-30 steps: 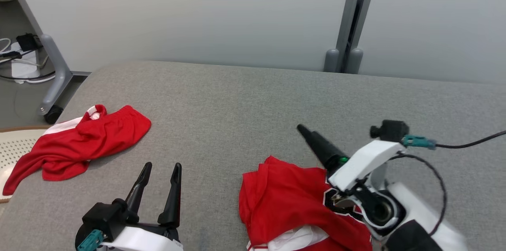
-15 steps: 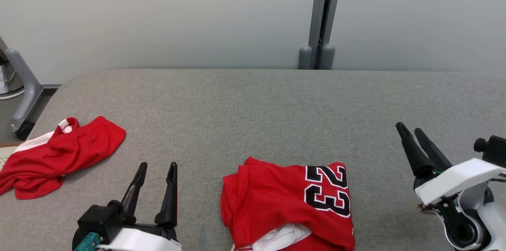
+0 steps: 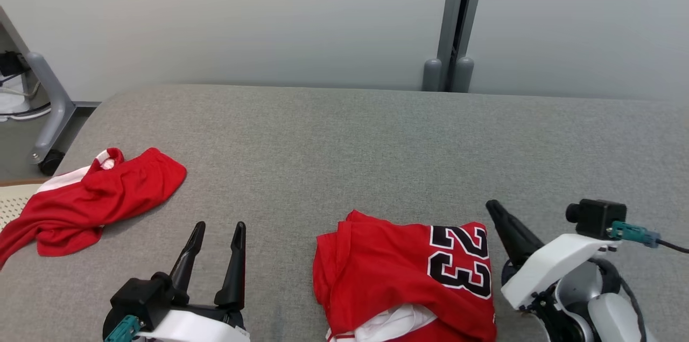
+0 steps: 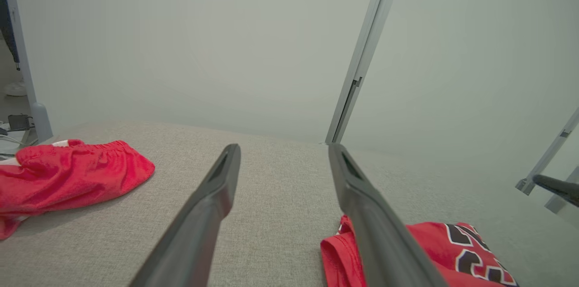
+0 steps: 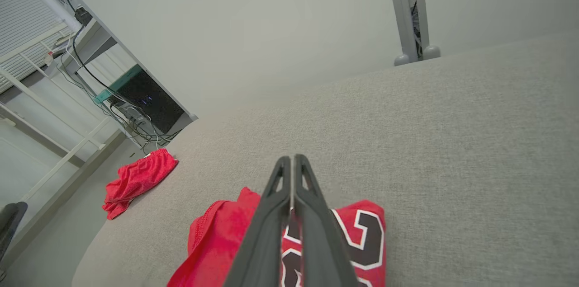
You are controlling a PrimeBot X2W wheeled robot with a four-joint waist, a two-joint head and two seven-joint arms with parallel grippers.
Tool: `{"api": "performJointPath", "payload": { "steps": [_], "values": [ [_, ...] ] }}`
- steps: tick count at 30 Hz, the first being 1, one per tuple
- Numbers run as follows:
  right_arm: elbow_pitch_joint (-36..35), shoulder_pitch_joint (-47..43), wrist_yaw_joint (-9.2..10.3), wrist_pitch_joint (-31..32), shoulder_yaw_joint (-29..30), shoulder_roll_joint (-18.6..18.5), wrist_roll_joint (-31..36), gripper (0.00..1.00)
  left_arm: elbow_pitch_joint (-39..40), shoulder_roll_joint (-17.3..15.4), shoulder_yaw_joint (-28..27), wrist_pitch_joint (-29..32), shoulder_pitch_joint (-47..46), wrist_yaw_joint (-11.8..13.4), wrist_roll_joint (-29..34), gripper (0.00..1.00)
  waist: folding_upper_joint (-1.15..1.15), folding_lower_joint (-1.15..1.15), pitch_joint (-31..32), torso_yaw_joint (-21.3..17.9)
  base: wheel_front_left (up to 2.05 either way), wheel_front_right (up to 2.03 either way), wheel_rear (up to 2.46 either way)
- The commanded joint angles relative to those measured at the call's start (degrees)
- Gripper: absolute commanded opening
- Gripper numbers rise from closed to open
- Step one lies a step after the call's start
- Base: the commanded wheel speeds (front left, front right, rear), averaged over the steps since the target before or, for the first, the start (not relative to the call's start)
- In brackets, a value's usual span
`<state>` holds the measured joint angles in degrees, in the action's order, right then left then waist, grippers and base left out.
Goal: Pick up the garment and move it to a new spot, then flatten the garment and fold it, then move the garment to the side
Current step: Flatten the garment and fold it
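The garment, a red jersey with a black "23", lies folded at the near middle of the grey padded table; its near edge runs out of the head view. The left wrist view has the jersey at lower right. My right gripper is shut on nothing, just off the jersey's right edge. In the right wrist view its closed fingers point over the jersey. My left gripper stands open and empty left of the jersey, fingers wide apart above bare table.
Red shorts with a white stripe lie crumpled at the table's left edge, also in the left wrist view. A grey post stands behind the table against the pale wall. A wheeled grey frame leg stands on the floor at far left.
My right gripper came off the jersey toward the right, then shut its fingers beside the jersey's right edge. The head camera swung. The left gripper and both red clothes stayed put.
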<state>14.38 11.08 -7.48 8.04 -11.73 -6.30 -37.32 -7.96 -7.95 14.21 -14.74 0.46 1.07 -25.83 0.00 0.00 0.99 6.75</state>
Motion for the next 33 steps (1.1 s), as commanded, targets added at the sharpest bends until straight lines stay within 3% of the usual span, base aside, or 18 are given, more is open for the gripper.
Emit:
{"api": "performJointPath", "payload": {
  "steps": [1, 9, 14, 26, 33],
  "values": [
    [0.7, -0.9, -0.02, 1.3, 0.2, 0.7, 0.3, 0.00, -0.1, -0.1, -0.1, -0.3, -1.1, -0.1, -0.3, 1.00, 0.00, 0.00, -0.1, 0.8, 0.00, 0.00, 0.00],
    [9.8, -0.9, -0.02, 4.8, 0.7, 3.0, 1.8, 0.00, -0.8, 0.2, 0.4, -0.3, -1.9, -0.6, -0.4, 1.00, 0.00, 0.00, -1.1, 3.3, 0.00, 0.00, 0.00],
    [13.6, -1.6, -0.02, 5.0, -3.0, 3.4, -2.3, 0.00, -1.2, 0.3, 0.4, -0.4, -2.1, -0.8, -0.4, 1.00, 0.00, 0.00, -1.7, 4.9, 0.00, 0.00, 0.00],
    [9.1, -4.3, -0.02, 4.6, -21.4, 3.2, -11.0, 0.00, -1.6, 0.3, -0.1, -0.4, -2.2, -0.9, -0.1, 1.00, 0.00, 0.00, -2.0, 4.4, 0.00, 0.00, 0.00],
    [5.0, -3.2, -0.02, 3.2, -23.3, 1.3, -11.0, 0.00, -1.4, 0.3, -0.4, -0.5, -1.6, -0.6, 0.1, 1.00, 0.00, 0.00, -1.3, 1.9, 0.00, 0.00, 0.00]
  ]
}}
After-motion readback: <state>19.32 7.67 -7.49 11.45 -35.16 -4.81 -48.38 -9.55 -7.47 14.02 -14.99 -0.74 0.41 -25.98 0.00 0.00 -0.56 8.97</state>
